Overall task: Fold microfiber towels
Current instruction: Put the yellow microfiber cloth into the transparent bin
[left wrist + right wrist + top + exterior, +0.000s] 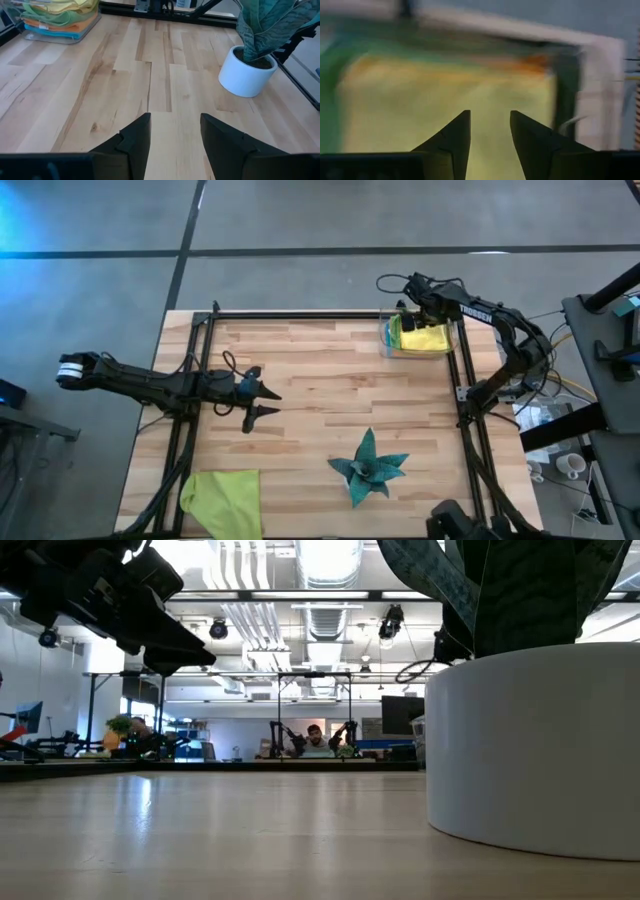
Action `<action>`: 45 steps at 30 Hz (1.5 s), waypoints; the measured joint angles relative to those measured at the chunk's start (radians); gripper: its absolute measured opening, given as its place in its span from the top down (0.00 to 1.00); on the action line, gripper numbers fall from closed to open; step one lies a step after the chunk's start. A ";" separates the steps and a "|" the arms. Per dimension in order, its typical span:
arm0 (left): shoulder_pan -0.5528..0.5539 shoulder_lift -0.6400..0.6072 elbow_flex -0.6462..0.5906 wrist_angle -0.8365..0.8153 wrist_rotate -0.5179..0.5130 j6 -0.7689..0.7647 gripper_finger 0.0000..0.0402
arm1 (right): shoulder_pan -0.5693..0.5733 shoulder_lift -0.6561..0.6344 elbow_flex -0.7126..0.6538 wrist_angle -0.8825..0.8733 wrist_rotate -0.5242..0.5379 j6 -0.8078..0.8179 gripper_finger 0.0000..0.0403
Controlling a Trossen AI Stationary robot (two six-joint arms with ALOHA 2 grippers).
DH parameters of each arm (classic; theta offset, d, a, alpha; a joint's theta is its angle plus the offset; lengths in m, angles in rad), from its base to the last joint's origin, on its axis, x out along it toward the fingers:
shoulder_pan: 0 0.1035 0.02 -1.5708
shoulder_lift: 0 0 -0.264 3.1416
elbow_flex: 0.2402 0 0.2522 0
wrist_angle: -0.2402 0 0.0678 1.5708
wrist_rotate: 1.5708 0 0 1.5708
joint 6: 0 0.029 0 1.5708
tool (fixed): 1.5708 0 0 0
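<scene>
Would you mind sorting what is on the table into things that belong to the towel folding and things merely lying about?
Belongs to the job:
- lime green towel, near the table's front left corner
- stack of folded towels, yellow on top, in the clear tray at the back right corner

Just lying about:
- potted plant in its white pot

a lime green towel (222, 500) lies on the pale, striped wood table (320, 380). the stacked towels (60, 15) show yellow, green, orange and light blue layers. the plant (368, 467) is dark teal in a white pot (246, 75).
</scene>
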 joint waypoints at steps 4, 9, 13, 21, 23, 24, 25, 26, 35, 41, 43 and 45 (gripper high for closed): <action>0.000 0.000 0.000 0.002 0.000 0.000 0.61 | -0.004 0.041 0.019 0.010 0.074 0.035 0.69; 0.000 0.000 0.000 -0.001 0.000 0.000 0.61 | 0.021 0.062 0.059 -0.071 0.130 0.031 0.79; 0.000 0.000 0.000 -0.001 0.000 0.004 0.61 | 0.046 0.062 0.115 -0.165 0.206 0.002 0.92; 0.000 0.000 0.000 -0.001 0.000 0.008 0.61 | 0.043 0.155 0.131 -0.196 0.266 -0.020 0.98; 0.000 0.000 0.000 -0.001 0.000 0.008 0.61 | 0.040 0.208 0.128 -0.201 0.284 -0.023 0.98; 0.000 0.000 0.000 -0.001 0.000 0.008 0.61 | 0.035 0.232 0.127 -0.200 0.285 -0.023 0.98; 0.000 0.000 0.000 -0.001 0.000 0.008 0.61 | 0.031 0.255 0.127 -0.198 0.283 -0.023 0.98; 0.000 0.000 0.000 -0.002 0.000 0.008 0.61 | 0.026 0.280 0.127 -0.195 0.280 -0.024 0.98; 0.000 0.000 0.000 -0.003 0.000 0.006 0.61 | 0.023 0.375 0.128 -0.186 0.266 -0.056 0.98; 0.000 0.000 0.000 -0.003 0.000 0.006 0.61 | 0.026 0.246 0.163 -0.290 0.237 -0.054 0.98; 0.000 0.000 0.000 -0.003 0.000 0.006 0.61 | 0.026 0.194 0.183 -0.347 0.184 -0.046 0.98; 0.000 0.000 0.000 -0.003 0.000 0.006 0.61 | 0.024 0.142 0.200 -0.392 0.117 -0.023 0.98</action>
